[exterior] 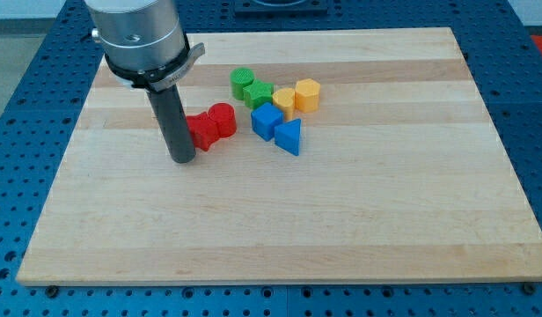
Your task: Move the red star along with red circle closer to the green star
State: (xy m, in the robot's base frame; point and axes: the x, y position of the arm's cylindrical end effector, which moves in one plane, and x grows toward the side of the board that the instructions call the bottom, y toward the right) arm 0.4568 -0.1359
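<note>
My tip [182, 159] rests on the board just left of the red star [201, 132], touching or nearly touching its left side. The red circle [221, 120] sits against the star's right side. The green star [259, 94] lies to the upper right of the red circle, a short gap away. A green circle [243, 81] sits just above and left of the green star. The rod hides part of the red star's left edge.
A yellow heart [284, 100] and a yellow hexagon [307, 93] sit right of the green star. A blue cube [267, 121] and a blue triangle [289, 136] lie below them. The wooden board [341, 220] lies on a blue table.
</note>
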